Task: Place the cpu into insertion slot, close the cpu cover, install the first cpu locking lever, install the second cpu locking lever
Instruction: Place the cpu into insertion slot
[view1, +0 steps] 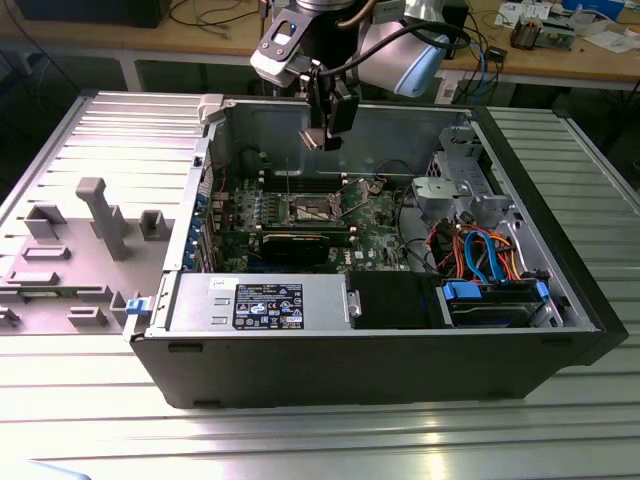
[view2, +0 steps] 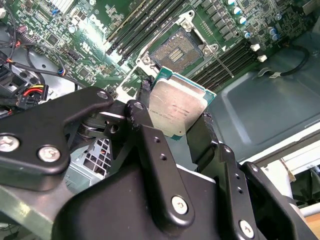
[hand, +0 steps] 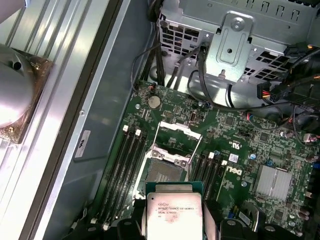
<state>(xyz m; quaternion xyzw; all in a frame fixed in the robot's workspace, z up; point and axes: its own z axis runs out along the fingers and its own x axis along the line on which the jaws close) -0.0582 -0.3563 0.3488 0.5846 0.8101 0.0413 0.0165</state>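
1 pincer (view2: 174, 114) clenched on the cpu (view2: 181, 100) by 2 opposite edges, held aloft over the green motherboard (hand: 235, 145) (silver top showing in both wrist views), insertion slot (hand: 162, 172) bare, apart from cpu, cpu cover (hand: 180, 130) swung open, inside open computer case (view1: 400, 350).

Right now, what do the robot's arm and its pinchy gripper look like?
The arm is chunky, with rounded silver-grey joints and a looping black cable beside it. The gripper is matte black metal: flat jointed links ending in two narrow fingers, dotted with round silver screws.
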